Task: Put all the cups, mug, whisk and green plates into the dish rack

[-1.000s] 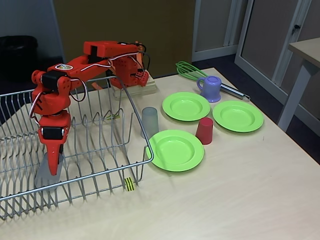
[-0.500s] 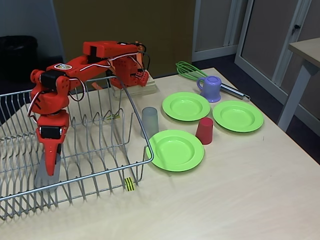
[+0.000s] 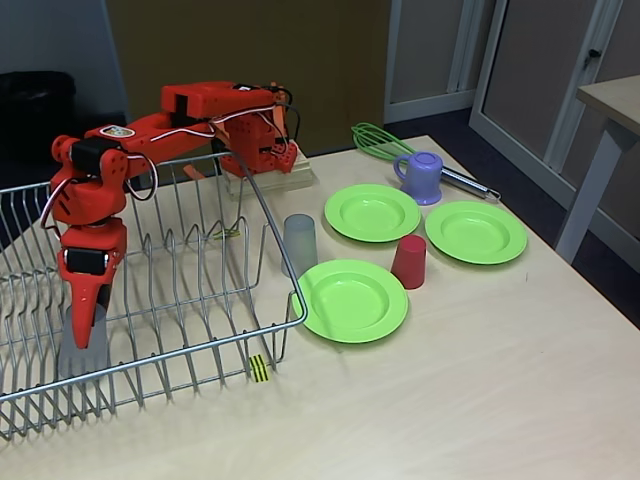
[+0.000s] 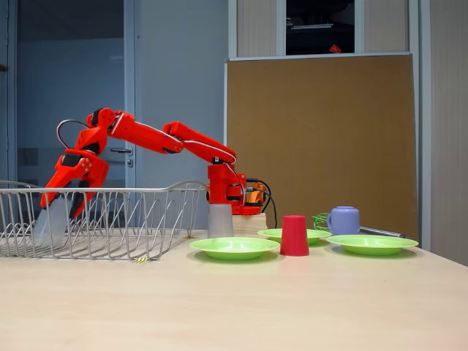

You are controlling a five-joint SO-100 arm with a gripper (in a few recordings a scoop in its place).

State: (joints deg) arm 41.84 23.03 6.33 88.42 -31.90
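Red plastic with black parts, the hand point(image 3: 88, 325) points nose-down inside the dish rack point(image 3: 262, 212) at the left of the frame, its fingers closed around a translucent grey cup point(image 3: 82, 352) that sits low among the prongs near the rack's front left corner; in the other fixed view the same cup point(image 4: 53, 223) shows pale behind the wires. Whether its base already rests on the wire floor I cannot tell.

Everything left to fetch lies rightward of the hand, out on the counter point(image 3: 480, 380). Nearest is a second grey cup point(image 3: 299, 244), upright just outside the rack's right wall. Beyond it come the closest green plate point(image 3: 352, 299), the red cup point(image 3: 409, 261), two more plates point(image 3: 372, 211) point(image 3: 475, 231), then the mug point(image 3: 423, 177) and the whisk point(image 3: 378, 140), whose handle runs toward the right edge.
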